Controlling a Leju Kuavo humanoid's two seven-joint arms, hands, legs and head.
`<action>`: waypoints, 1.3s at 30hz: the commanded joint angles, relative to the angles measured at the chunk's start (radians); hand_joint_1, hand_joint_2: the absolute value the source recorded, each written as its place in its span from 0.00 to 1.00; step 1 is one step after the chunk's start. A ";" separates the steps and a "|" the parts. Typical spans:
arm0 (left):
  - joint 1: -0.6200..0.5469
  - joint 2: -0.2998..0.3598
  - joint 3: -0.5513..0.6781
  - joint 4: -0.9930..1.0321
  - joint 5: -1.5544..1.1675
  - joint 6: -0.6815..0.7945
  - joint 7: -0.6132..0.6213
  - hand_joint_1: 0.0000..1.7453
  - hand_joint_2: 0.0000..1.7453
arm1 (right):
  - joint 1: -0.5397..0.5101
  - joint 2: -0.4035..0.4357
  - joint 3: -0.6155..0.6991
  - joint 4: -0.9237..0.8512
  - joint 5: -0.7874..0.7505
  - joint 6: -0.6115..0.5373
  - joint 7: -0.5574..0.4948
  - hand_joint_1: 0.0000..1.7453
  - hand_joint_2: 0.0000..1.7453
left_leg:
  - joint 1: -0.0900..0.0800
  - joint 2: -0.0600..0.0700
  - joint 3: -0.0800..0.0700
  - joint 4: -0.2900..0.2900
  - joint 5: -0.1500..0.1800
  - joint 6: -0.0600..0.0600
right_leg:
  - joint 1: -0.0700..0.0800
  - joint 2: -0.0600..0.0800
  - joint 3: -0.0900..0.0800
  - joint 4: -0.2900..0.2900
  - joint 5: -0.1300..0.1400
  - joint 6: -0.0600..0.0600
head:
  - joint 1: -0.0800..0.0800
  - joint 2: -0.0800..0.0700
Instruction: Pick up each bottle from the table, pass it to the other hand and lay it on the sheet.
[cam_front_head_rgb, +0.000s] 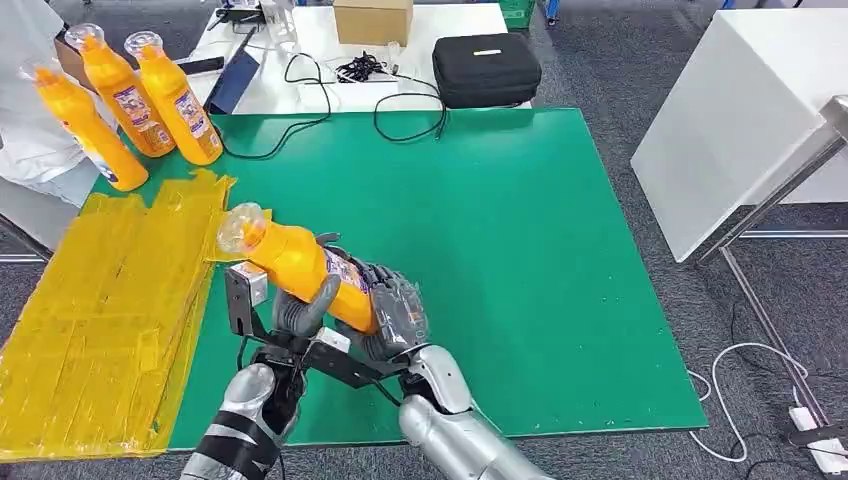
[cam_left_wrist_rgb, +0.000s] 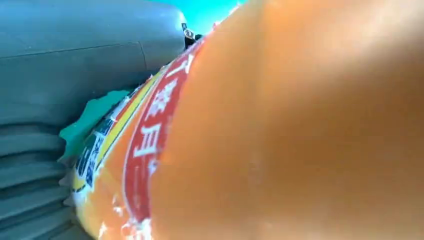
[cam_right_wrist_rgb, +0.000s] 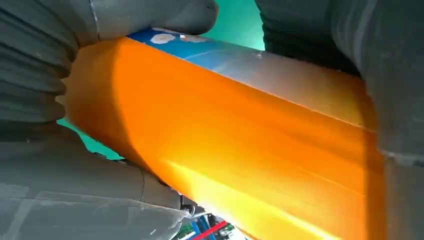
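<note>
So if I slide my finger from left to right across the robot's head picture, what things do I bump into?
Yellow sheet → three standing bottles → the bottle in the robot's hands → black case → white table → white cable on the floor.

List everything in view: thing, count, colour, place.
held bottle: 1, orange, tilted over the mat's near left, cap toward the sheet
standing bottles: 3, orange, far left
sheet: 1, yellow, left of mat
mat: 1, green, centre
case: 1, black, far table
box: 1, brown, far table
cables: black, far table
side table: 1, white, right
left hand: grey, gripping held bottle
right hand: grey, gripping held bottle
</note>
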 joint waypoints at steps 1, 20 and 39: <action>-0.100 -0.023 -0.004 0.014 -0.025 0.024 0.007 1.00 1.00 | 0.050 0.003 0.093 0.040 0.028 0.021 -0.054 1.00 1.00 | 0.003 -0.005 0.006 0.001 -0.003 -0.003 | 0.003 -0.006 0.008 -0.001 -0.003 -0.001 | 0.000 0.000; -0.089 -0.017 0.016 -0.023 -0.098 0.124 -0.033 1.00 1.00 | 0.097 -0.020 -0.007 -0.092 -0.024 0.044 -0.107 0.00 1.00 | 0.002 -0.005 0.005 0.000 -0.002 -0.002 | 0.002 -0.006 0.007 -0.001 -0.003 -0.001 | 0.000 0.000; -0.074 0.080 0.239 -0.040 -0.652 0.648 -0.135 1.00 1.00 | 0.360 -0.201 -0.211 -0.869 -0.237 0.117 -0.231 0.00 0.00 | 0.001 -0.002 0.002 0.000 -0.002 -0.002 | 0.001 -0.002 0.004 -0.001 -0.001 -0.001 | 0.000 0.000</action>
